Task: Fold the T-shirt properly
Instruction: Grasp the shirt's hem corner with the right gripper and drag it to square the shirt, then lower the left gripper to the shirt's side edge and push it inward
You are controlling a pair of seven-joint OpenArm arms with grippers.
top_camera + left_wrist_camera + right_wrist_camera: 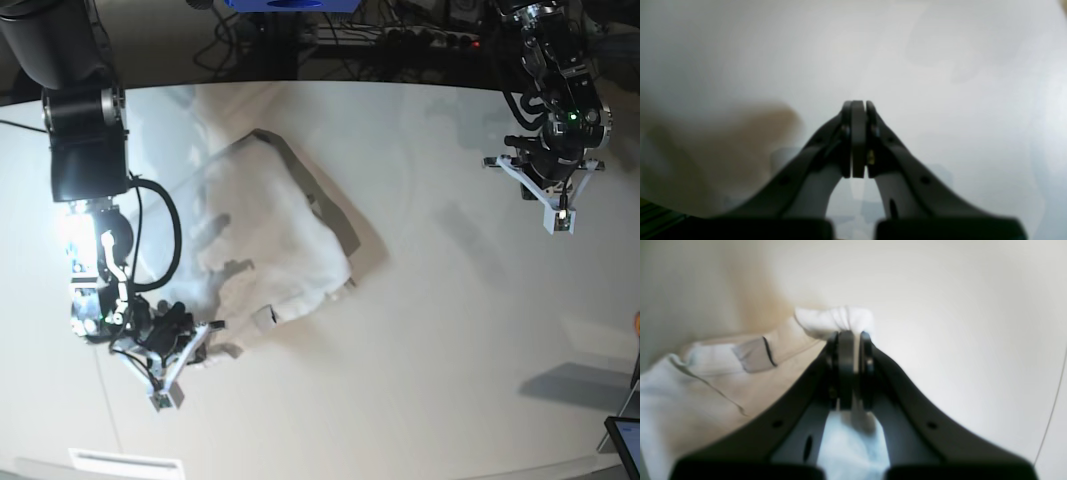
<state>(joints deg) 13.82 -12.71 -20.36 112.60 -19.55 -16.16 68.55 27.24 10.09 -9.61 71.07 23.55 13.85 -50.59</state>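
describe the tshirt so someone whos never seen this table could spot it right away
On the big off-white table, look to the base view's left half. The T-shirt is the crumpled white cloth there, one edge pinched in the right end effector; its wrinkles and shadows distinguish it from the smooth tabletop.

The T-shirt is soft, wrinkly white cloth, matt. The tabletop looks smooth, off-white, faintly sheeny. Both end effectors look like matt dark plastic.

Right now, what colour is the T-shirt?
Plain white, no print. The T-shirt shows best in the base view.
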